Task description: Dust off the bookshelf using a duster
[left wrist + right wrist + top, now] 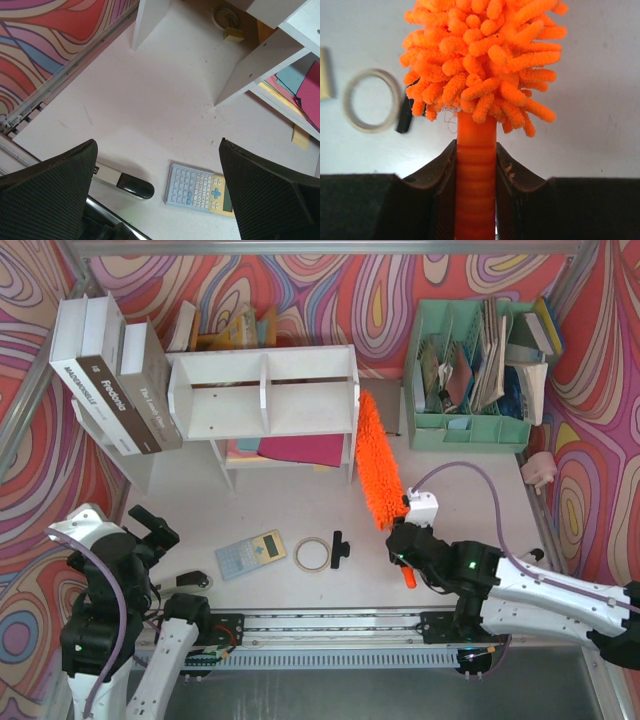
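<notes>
Your left arm (105,580) sits folded up at the near left corner. Its wrist is held up high and tips down and forward. Your left fingers (50,190) are spread wide apart, and nothing is between them. Your right arm (540,590) lies low and reaches in from the right side toward the middle. Its wrist points away from you, toward the back. Your right fingers (437,180) are squeezed tight on the orange handle of the duster (480,65), with one finger pressing on each side. The handle sticks straight out between them.
</notes>
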### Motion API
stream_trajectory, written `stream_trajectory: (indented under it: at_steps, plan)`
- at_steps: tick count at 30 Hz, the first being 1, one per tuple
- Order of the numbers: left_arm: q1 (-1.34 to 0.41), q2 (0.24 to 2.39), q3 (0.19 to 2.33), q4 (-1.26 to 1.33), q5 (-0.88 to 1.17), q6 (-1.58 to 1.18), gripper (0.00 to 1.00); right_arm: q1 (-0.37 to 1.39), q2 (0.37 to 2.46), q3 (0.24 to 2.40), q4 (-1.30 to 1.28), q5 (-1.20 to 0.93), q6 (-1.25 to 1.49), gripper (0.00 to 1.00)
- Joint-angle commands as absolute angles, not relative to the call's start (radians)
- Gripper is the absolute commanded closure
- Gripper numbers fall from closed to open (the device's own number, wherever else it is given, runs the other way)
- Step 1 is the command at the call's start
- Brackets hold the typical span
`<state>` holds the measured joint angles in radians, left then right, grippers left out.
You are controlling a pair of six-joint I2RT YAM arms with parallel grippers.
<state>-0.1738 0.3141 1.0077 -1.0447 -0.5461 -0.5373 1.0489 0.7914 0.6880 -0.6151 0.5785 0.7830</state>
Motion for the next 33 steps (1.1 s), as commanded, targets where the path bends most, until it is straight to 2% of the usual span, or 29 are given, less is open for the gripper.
stream_trajectory:
  at_steps: [1,7,17,28,33]
  plan:
    - [-0.168,0.307,0.992,-1.034,-0.546,-0.525,0.01,1.058,0.791,0.629,-0.540,0.574,0.823,1.00]
    - [-0.167,0.305,0.992,-1.034,-0.548,-0.526,0.02,1.059,0.809,0.640,-0.573,0.598,0.816,1.00]
    - [-0.168,0.308,0.992,-1.034,-0.543,-0.524,0.02,1.059,0.745,0.852,-0.642,0.631,0.728,1.00]
    - [-0.168,0.314,0.993,-1.034,-0.540,-0.523,0.02,1.058,0.784,0.638,-0.545,0.603,0.801,1.00]
    - [-0.167,0.317,0.992,-1.031,-0.535,-0.522,0.02,1.058,0.780,0.655,-0.567,0.625,0.791,1.00]
